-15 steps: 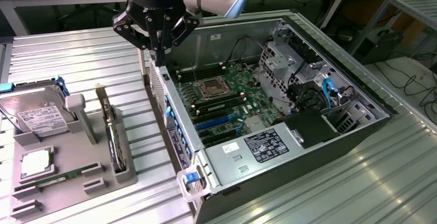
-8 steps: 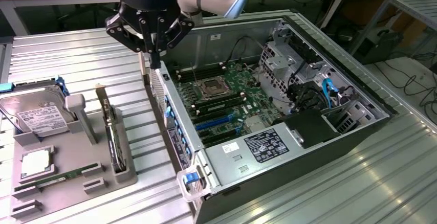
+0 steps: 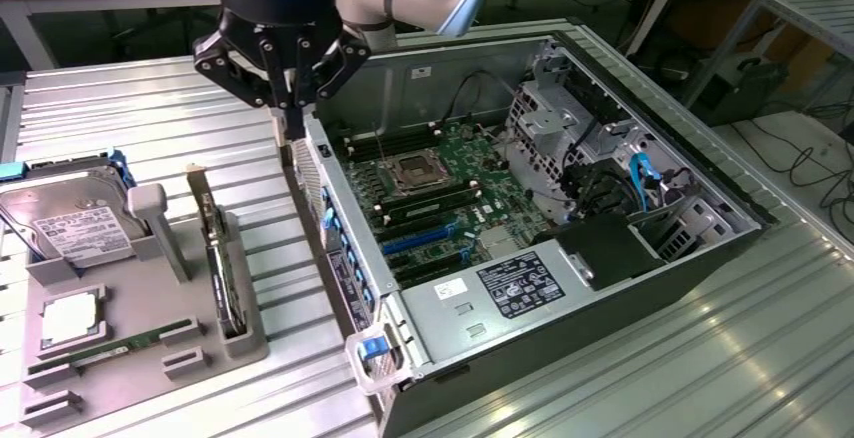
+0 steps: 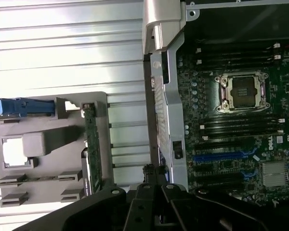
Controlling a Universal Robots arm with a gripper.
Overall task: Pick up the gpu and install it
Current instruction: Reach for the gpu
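Note:
The gpu stands on its edge in a slot of the grey holder, its metal bracket end pointing up and back. In the wrist view the gpu is a thin green-edged card in the same holder. My gripper hangs above the rear wall of the open computer case, to the exterior view's right of the gpu and apart from it. Its fingers are shut with nothing between them. The gripper looks down on the case's slotted rear edge.
The holder also carries a silver hard drive, a processor and a green memory stick. Inside the case lie the motherboard's processor socket and blue card slots. Ribbed metal table surrounds everything.

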